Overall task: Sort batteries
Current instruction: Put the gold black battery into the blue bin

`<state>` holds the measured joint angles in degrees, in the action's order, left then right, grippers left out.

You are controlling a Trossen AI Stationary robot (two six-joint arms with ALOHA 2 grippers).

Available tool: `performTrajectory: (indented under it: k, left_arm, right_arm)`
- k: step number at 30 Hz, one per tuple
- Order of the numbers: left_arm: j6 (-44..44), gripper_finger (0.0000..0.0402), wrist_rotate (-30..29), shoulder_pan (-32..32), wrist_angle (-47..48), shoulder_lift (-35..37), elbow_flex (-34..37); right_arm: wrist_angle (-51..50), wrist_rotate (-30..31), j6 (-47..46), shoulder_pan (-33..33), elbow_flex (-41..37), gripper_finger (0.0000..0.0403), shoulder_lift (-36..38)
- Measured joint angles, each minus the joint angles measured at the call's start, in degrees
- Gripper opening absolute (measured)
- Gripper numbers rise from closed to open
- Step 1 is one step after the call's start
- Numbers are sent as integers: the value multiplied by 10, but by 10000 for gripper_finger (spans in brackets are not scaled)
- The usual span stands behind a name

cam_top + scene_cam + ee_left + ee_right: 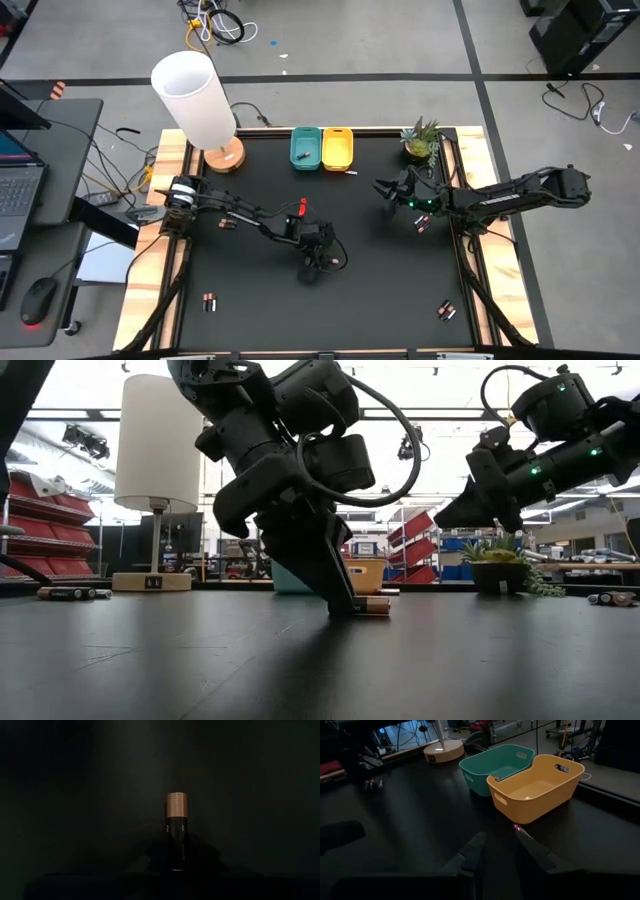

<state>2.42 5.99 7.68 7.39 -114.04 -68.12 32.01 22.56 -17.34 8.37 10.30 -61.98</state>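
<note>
My left gripper [345, 603] is down at the middle of the black table [250, 300], shut on a black battery with a copper end [176, 820]. That battery [372, 605] sticks out past the fingertips. My right gripper [499, 836] is open and hovers above the table, in front and to the right of the yellow bin [535, 787] and the teal bin [492, 767]. It shows in the high view as the right gripper [383, 187]. More batteries lie in small groups on the table: one group [225, 224], a second [208, 302], a third [446, 311] and another [421, 222]. My left gripper pinches the battery's black end [176, 862] between its two fingers, which lie along the battery. The fingers slant down from above [320, 565] with their tips at the table. The battery lies flat on the table, copper end [176, 805] pointing away from the gripper.
A white lamp [195, 100] stands at the table's far left corner and a small plant [422, 140] at the far right. Wooden rails [160, 260] border the table's left and right sides. A tiny pale thing [352, 172] lies by the yellow bin's near side.
</note>
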Motion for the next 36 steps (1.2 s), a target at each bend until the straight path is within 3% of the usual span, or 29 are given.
performTrajectory:
  k: [6, 16, 29, 36]
  left_arm:
    - [-12, 75, -17, -17, 6, 0, -16]
    - [0, 71, -34, -51, 107, 12, -84]
    - [47, 71, -75, -146, 184, 154, -89]
    - [50, 71, -81, -201, 200, 196, -89]
  right_arm:
    - [0, -2, 0, 0, 0, 88, 0]
    - [-8, -2, 0, 0, 0, 88, 0]
    - [-14, -2, -2, -1, 0, 88, 0]
    - [-16, -2, 4, -1, 0, 88, 0]
